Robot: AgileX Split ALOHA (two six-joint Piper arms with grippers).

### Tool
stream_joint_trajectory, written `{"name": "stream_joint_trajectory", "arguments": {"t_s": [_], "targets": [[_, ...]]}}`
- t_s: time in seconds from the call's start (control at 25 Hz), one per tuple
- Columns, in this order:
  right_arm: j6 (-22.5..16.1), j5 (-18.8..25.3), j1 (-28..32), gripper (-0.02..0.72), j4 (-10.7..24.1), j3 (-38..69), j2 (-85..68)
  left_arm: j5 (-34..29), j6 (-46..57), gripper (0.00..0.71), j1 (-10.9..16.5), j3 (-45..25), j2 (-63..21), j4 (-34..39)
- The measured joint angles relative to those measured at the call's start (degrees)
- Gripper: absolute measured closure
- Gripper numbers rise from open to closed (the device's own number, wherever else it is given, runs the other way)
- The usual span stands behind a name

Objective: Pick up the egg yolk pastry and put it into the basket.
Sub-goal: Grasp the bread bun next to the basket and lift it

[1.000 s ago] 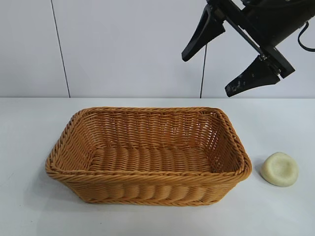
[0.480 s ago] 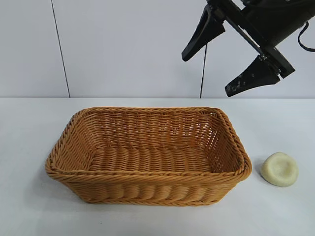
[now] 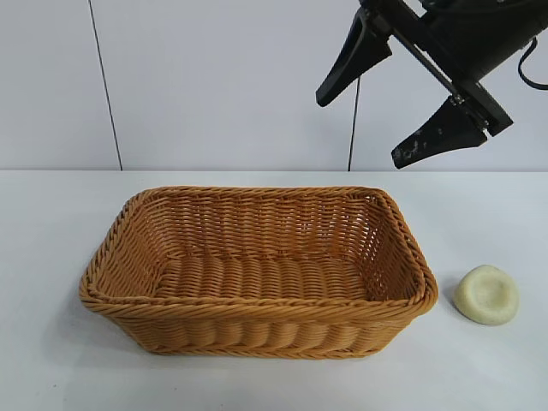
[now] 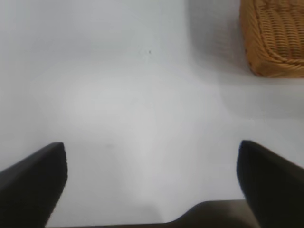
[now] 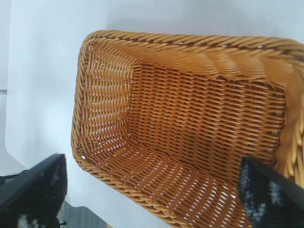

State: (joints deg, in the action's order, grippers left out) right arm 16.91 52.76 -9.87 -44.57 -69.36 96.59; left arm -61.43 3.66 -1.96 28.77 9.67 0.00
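My right gripper [image 3: 402, 94] hangs high above the basket's [image 3: 257, 310] far right corner, jaws spread wide and empty. The egg yolk pastry [image 3: 486, 294] lies on the table just right of the basket. My left gripper [image 4: 152, 185] is parked open, left of the basket. Descending carelessly, I risk clipping the rim or squashing the pastry.

The right pincer [image 3: 383, 114] hangs high in the air, at the upper right of the exterior view, with its two dark fingers [image 3: 351, 60] spread wide apart. The left pincer [image 4: 151, 180] is also wide open, holding nothing.
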Motion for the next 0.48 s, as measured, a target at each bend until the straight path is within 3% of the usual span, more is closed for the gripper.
{"name": "stream_joint_trajectory", "arguments": {"t_s": [0.24,0.36,0.48], "targets": [[-0.3,0.0,0.0,0.008,2.5,0.0,0.0,0.1,0.0,0.015,0.2,0.0,-9.4,0.0],[-3.6,0.6,0.0,0.008,9.0,-1.6,0.0,0.0,0.0,0.015,0.2,0.0,-9.9,0.0],[-10.3,1.6,0.0,0.008,20.4,-4.4,0.0,-0.1,0.0,0.015,0.2,0.0,-10.0,0.0]]}}
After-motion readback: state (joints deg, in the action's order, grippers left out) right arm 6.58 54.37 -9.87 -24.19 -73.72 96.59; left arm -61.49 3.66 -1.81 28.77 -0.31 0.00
